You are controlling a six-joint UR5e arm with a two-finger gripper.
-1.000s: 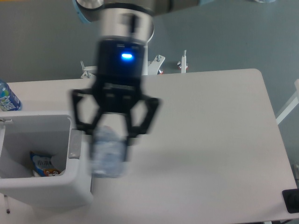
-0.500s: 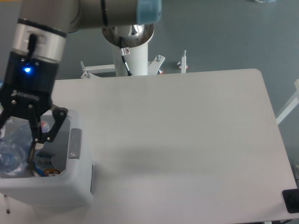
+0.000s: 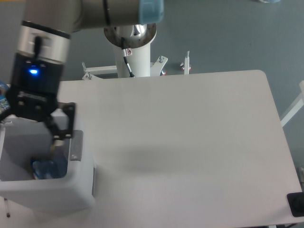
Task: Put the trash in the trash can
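White bin, your trash can (image 3: 78,187), sits at the counter's (image 3: 190,142) left edge with the pincer (image 3: 35,135) spread and empty over its mouth, bluish trash (image 3: 47,168) low inside; judging by this, drop done, a bottle on show behind the bin.

White table (image 3: 190,133) — trash can (image 3: 71,190) on left end.

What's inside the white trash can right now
At the bottom of the trash can lies something blue and clear, too blurred to identify. The near wall and the gripper hide the rest.
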